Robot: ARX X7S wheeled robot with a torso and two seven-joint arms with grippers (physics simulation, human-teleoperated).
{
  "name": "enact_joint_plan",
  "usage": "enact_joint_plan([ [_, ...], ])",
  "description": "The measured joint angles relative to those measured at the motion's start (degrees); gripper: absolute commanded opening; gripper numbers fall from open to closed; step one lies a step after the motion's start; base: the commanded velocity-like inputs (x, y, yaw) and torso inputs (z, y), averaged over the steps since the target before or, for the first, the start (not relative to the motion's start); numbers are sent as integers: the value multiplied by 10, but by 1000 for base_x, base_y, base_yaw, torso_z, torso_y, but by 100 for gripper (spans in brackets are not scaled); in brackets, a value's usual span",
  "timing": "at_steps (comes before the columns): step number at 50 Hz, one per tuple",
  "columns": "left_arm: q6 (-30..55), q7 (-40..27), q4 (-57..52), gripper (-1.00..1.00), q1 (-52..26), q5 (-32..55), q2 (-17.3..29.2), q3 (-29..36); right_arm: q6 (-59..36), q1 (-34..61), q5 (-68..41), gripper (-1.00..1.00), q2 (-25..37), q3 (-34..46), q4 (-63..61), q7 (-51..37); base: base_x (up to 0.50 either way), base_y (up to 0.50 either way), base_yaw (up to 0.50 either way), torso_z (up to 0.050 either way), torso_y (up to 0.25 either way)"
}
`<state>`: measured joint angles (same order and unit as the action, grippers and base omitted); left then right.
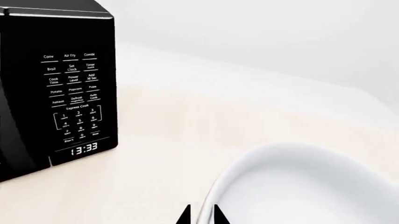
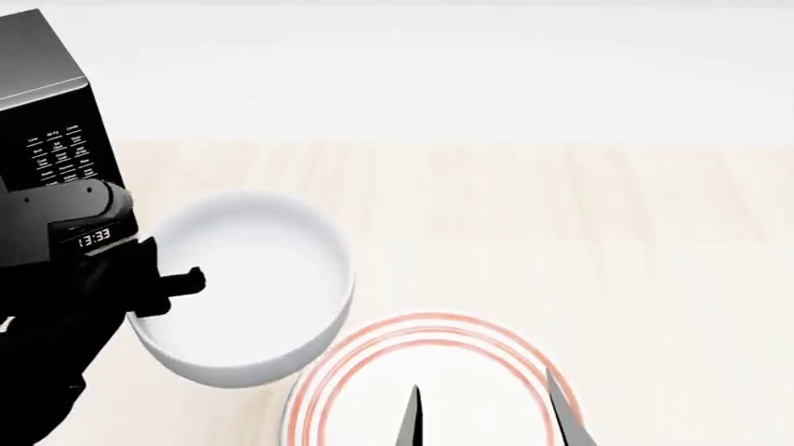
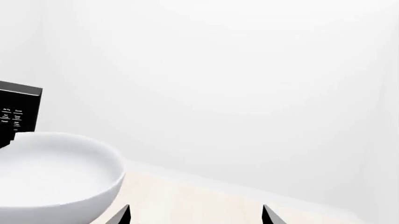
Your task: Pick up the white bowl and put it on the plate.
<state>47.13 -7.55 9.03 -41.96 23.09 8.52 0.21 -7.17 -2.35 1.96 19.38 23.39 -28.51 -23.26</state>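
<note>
The left gripper point(image 2: 186, 279) is closed on the near-left rim of the white bowl point(image 2: 248, 279), which sits beside the microwave point(image 2: 50, 149) and just up-left of the plate point(image 2: 429, 372). The right gripper point(image 2: 484, 423) hangs spread apart over the plate, holding nothing.

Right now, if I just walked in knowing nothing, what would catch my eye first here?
Most likely the white bowl, big and glossy, with the left gripper pinching its rim on the microwave's side; it seems lifted above the pale wooden counter. Just beside it lies the plate with red rings, partly cut off by the head view's lower edge. At far left stands the black microwave, its clock reading 13:33.
</note>
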Motion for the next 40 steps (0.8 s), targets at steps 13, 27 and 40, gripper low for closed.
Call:
enact_joint_plan([
  [13, -10, 5, 21, -100, -18, 9, -26, 32, 0, 1, 1, 100, 2, 3, 1, -3, 0, 0, 0, 0, 1],
  [27, -14, -3, 21, -100, -11, 42, -51, 58, 3, 2, -1, 100, 4, 6, 7, -5, 0, 0, 0, 0, 1],
  [40, -28, -24, 20, -100, 2, 91, -60, 94, 2, 1, -3, 100, 7, 4, 3, -8, 0, 0, 0, 0, 0],
])
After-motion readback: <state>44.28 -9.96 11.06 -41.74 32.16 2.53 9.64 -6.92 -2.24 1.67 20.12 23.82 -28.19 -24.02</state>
